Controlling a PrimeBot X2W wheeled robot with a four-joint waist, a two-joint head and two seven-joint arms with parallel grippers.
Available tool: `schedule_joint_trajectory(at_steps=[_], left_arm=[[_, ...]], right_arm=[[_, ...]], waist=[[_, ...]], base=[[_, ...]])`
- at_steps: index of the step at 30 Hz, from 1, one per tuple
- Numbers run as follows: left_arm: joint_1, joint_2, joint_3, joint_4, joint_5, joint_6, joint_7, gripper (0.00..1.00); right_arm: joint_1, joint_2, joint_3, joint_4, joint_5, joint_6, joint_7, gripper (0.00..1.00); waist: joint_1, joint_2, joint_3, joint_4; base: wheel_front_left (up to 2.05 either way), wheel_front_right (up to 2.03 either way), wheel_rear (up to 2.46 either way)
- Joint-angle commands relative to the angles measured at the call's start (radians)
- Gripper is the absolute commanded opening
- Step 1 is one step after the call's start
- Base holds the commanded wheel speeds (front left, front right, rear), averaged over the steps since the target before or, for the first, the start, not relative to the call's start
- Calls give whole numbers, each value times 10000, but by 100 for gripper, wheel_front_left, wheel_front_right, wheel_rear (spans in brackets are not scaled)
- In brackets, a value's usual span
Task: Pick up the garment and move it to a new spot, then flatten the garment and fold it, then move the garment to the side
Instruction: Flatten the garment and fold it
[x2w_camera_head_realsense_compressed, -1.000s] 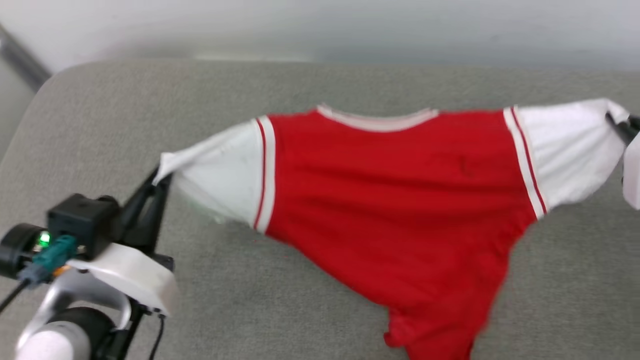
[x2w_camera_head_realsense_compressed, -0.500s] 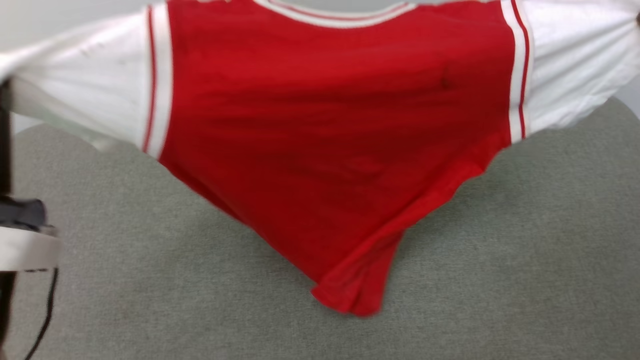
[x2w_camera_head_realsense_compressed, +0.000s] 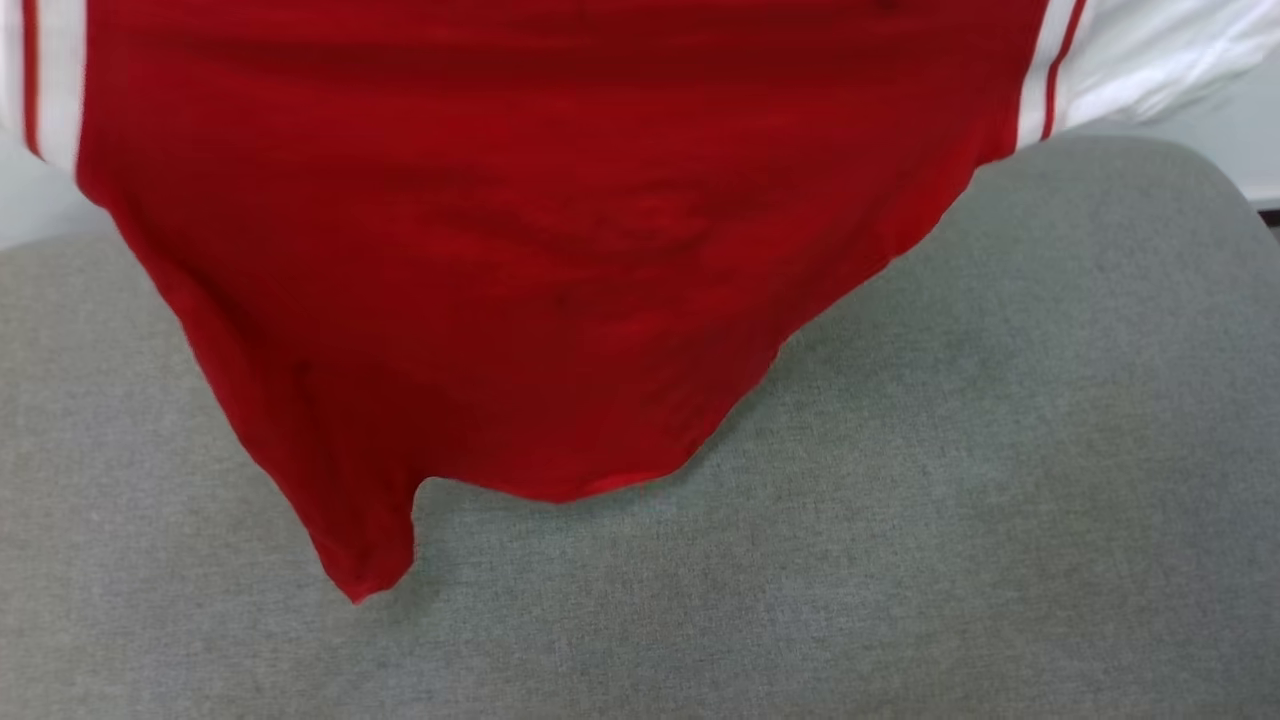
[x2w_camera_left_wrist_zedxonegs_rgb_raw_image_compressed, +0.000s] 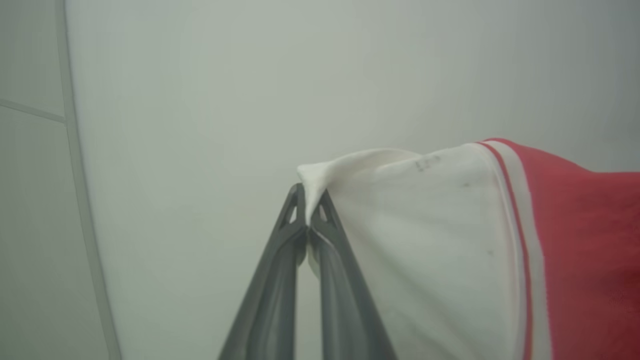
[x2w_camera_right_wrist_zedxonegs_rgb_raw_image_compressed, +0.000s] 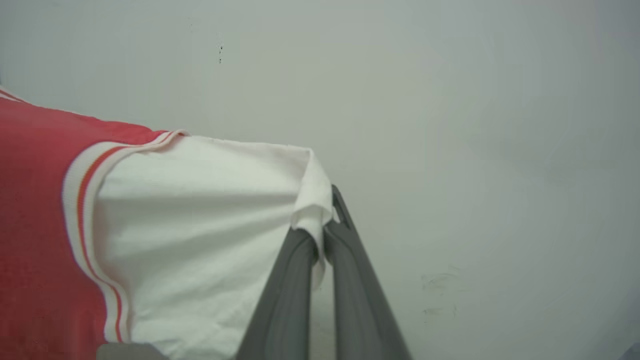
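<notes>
The garment hangs spread in the air above the grey cushion, its red body wide across the top of the head view and its hem sagging to a point at the lower left. My left gripper is shut on the tip of one white sleeve. My right gripper is shut on the tip of the other white sleeve. Red-and-white striped trim borders each sleeve. Only a bit of the collar is in view, at the left edge of the right wrist view.
A grey upholstered cushion lies under the hanging shirt, its rounded back edge at the upper right. A pale wall stands behind, with a thin frame line at the left of the left wrist view.
Both grippers have lifted the shirt by its sleeves, off the cushion. It now hangs higher and closer to the head camera, and the left arm has left that view.
</notes>
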Motion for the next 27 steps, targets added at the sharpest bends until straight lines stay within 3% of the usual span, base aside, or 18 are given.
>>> schedule_joint_trajectory(at_steps=[1, 9, 11, 17, 27], left_arm=[[-415, 136, -37, 107, -90, 20, 10, 0], [-3171, 659, -917, 1650, -495, -330, -62, 0], [-4134, 743, -1218, 2244, -526, -449, -188, 0], [-7473, 832, -2172, 4322, -196, -642, -786, 0], [-12002, -282, -3442, 8368, 514, -556, -2560, 0]], right_arm=[[-359, -27, -26, -85, -143, -10, -75, 0], [-2238, 229, -163, 310, -437, -12, 21, 0], [-2900, 485, -309, 594, -258, -9, 119, 0], [-5118, 376, -50, 1604, -795, -10, -66, 0], [-9000, -55, 552, 4243, -1976, -14, -1427, 0]], waist=[[0, -1, 359, -29], [0, -1, 1966, 138], [0, -1, 2483, 206], [0, -1, 3946, 431], [0, -1, 5771, 1222]], base=[[0, 0, 0], [0, 0, 0], [0, 0, 0], [0, 0, 0], [0, 0, 0]])
